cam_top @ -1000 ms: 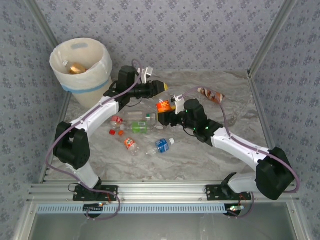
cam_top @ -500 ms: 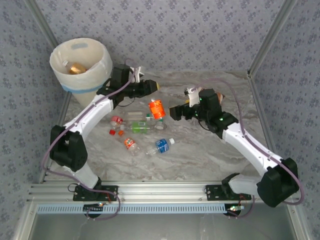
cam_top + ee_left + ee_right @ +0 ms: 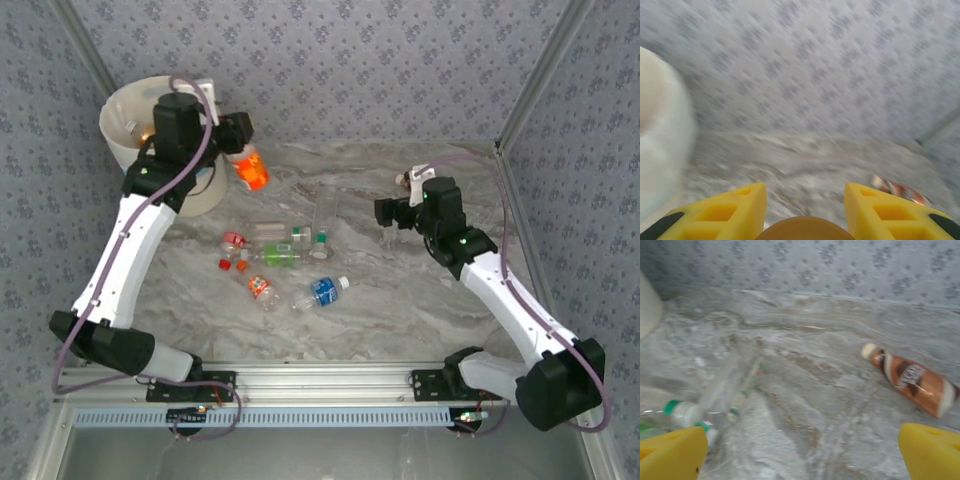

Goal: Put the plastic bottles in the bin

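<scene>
Left gripper clamped on orange bottle, upper left of frame. Bottle axis runs down-right. Bin lies just left of it; rim not yet crossed. Right gripper wide open, empty, above tabletop; loose bottles to its left.

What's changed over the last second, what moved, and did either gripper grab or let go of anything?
The left gripper, shut on the orange-labelled clear plastic bottle, swung left and back from mid-table to beside the cream-white bin. The right gripper opened, letting go of that bottle, and drew back to the right. The loose bottles on the marbled table lie as before.
</scene>
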### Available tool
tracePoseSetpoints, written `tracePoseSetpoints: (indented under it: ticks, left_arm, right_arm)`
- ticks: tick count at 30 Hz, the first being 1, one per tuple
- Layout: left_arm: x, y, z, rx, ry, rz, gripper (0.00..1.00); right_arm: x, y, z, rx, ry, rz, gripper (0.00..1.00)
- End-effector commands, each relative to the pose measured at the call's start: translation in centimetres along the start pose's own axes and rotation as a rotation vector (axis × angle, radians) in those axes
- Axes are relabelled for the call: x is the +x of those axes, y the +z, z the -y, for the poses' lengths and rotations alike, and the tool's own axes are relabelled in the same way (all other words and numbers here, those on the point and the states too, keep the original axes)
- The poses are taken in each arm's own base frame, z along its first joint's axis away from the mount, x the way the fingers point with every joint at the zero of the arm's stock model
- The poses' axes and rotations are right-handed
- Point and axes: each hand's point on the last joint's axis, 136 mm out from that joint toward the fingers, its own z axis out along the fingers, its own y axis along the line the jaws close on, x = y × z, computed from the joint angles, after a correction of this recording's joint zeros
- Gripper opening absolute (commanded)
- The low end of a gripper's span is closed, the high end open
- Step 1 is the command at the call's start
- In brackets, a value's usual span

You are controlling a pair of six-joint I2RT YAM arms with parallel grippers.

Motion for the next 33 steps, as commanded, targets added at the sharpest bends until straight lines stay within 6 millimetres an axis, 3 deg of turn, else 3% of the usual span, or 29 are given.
tracePoseSetpoints:
  ticks: [1,4,8,10,13,15,17,21,25,27,28,29,33]
  left_arm:
    - [-3.4,-1.2,-5.7,-0.252,0.065,0.100,0.00]
    - [-6.3,-2.0,-8.9,-0.370,0.050,0.193,0.00]
    - [-9.3,-2.3,-12.5,-0.455,0.020,0.296,0.00]
    - [-10.4,-1.9,-14.0,-0.473,-0.003,0.320,0.00]
    - [-12.4,-1.1,-15.7,-0.460,-0.058,0.339,0.00]
    - [-12.9,-0.1,-16.9,-0.464,-0.104,0.313,0.00]
    - [-12.8,1.2,-17.8,-0.465,-0.150,0.261,0.00]
    - [-11.4,5.0,-19.1,-0.450,-0.199,0.186,0.00]
    - [-10.7,9.5,-19.7,-0.382,-0.260,0.160,0.25]
    - [-9.6,11.5,-20.3,-0.362,-0.294,0.134,0.46]
    - [-8.8,12.4,-20.6,-0.349,-0.321,0.112,0.62]
    - [-8.2,12.9,-20.8,-0.332,-0.356,0.093,0.75]
    - [-6.2,13.4,-22.3,-0.346,-0.413,0.030,0.96]
  right_arm:
    - [1.0,1.7,2.5,0.066,-0.067,-0.082,1.00]
    - [2.0,3.5,2.8,-0.040,-0.135,-0.150,1.00]
    - [1.9,5.6,4.6,-0.062,-0.153,-0.219,1.00]
    - [1.0,6.3,5.3,-0.068,-0.161,-0.216,1.00]
    - [1.5,7.3,5.9,-0.128,-0.193,-0.253,1.00]
    - [2.9,7.5,5.4,-0.258,-0.217,-0.310,1.00]
    - [3.8,8.2,6.2,-0.296,-0.232,-0.358,1.00]
    - [4.3,9.2,6.9,-0.351,-0.270,-0.392,1.00]
    - [4.7,11.3,8.4,-0.325,-0.337,-0.429,1.00]
    - [5.1,12.1,8.9,-0.327,-0.360,-0.448,1.00]
    - [5.3,12.5,9.2,-0.327,-0.373,-0.455,1.00]
    - [5.5,12.9,9.5,-0.325,-0.386,-0.465,1.00]
    - [6.0,13.8,10.7,-0.320,-0.431,-0.494,1.00]
